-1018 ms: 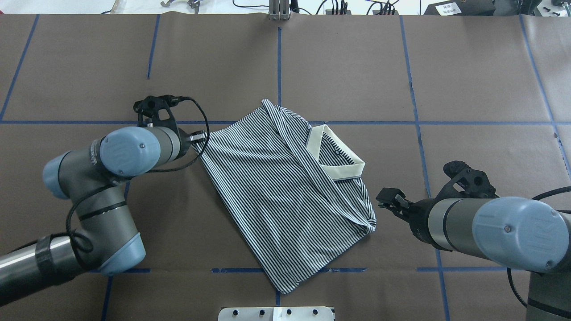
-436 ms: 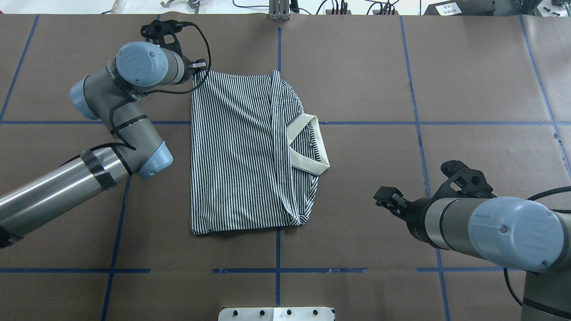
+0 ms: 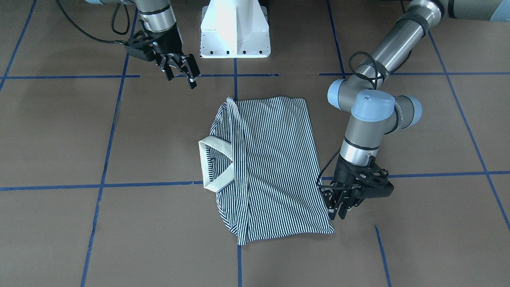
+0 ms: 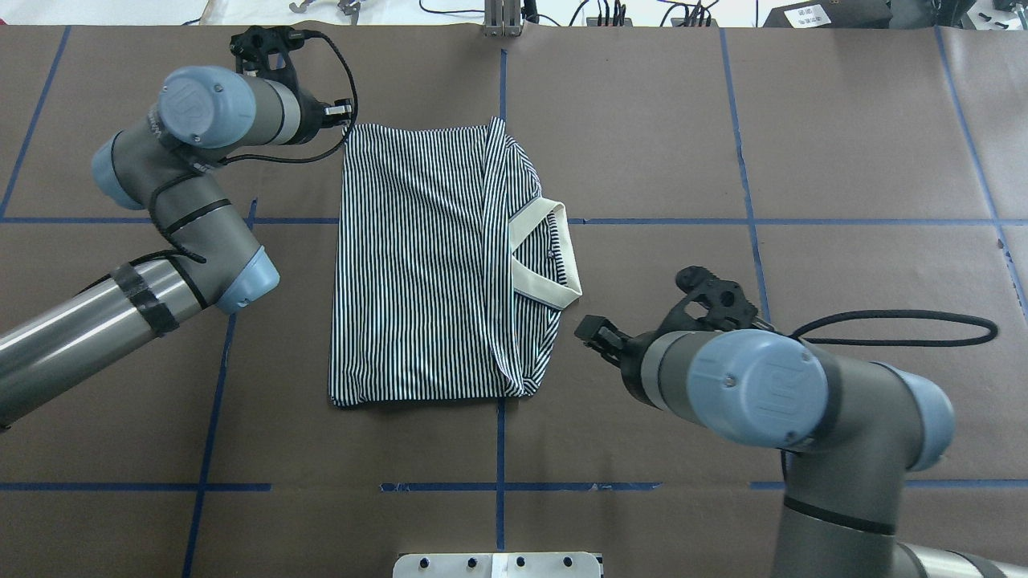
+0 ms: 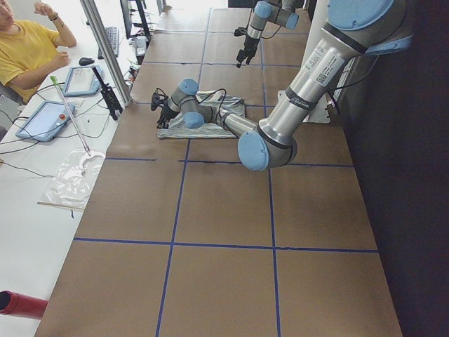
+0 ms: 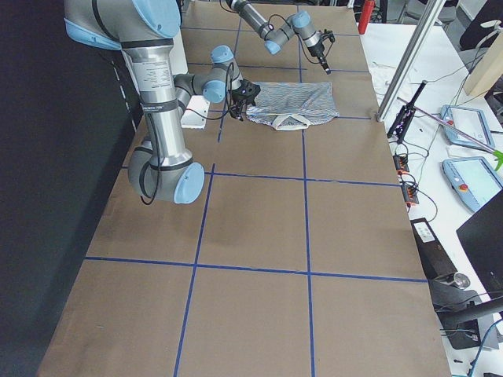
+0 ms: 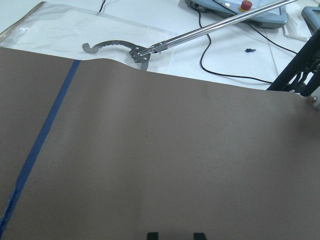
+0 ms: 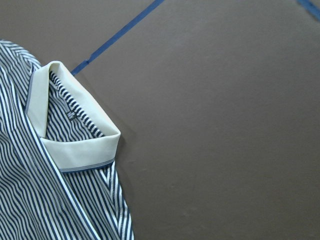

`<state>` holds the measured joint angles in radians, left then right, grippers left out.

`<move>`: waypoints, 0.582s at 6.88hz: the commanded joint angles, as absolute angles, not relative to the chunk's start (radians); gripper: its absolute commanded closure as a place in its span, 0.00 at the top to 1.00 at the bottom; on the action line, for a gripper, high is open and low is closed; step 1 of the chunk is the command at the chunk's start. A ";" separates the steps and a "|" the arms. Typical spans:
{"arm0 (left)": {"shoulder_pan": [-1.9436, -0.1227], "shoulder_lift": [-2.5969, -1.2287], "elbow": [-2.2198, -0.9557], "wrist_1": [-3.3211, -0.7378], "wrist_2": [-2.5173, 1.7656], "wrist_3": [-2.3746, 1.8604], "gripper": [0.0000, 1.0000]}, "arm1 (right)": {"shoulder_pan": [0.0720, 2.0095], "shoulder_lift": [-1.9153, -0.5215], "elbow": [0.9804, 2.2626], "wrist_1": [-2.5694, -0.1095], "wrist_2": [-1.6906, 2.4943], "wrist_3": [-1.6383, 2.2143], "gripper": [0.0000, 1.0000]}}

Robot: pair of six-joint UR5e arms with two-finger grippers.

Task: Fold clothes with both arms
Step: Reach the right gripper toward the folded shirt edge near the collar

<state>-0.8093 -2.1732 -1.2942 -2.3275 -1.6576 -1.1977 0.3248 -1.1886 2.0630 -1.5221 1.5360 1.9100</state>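
Observation:
The striped polo shirt [image 4: 418, 265] lies folded into a flat rectangle on the brown table paper, with its cream collar [image 4: 546, 257] on the robot's right side. It also shows in the front view [image 3: 275, 159]. My left gripper [image 4: 344, 112] is at the shirt's far left corner, low over the table, open and empty. In the left wrist view its two fingertips [image 7: 152, 235] stand apart over bare paper. My right gripper [image 4: 590, 331] is open and empty, just right of the shirt's near right edge. The right wrist view shows the collar [image 8: 80, 145].
Blue tape lines [image 4: 498, 486] grid the paper. The white pedestal base [image 3: 235, 28] stands at the robot's side. Cables and tools [image 4: 345, 8] lie past the far edge, with a metal reach tool [image 7: 200, 35]. An operator [image 5: 28, 49] sits beyond the table.
The left gripper pulled the shirt's corner toward the far edge, swinging the shirt square to the grid, then let go. The right arm moved in toward the shirt's collar side.

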 commanded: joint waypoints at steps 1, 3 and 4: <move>-0.804 -2.106 -1.382 -2.332 -1.695 -1.206 0.36 | 0.315 -1.042 1.892 -1.546 1.590 1.634 1.00; -0.793 -2.106 -1.374 -2.333 -1.695 -1.230 0.36 | 0.299 -0.921 1.769 -1.610 1.597 1.460 1.00; -0.784 -2.105 -1.370 -2.335 -1.694 -1.229 0.36 | 0.299 -0.866 1.697 -1.618 1.597 1.342 1.00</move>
<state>-0.7932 -2.1062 -1.3737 -2.3332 -1.6943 -1.2266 0.3032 -0.9304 1.7764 -1.5983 1.5950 1.4704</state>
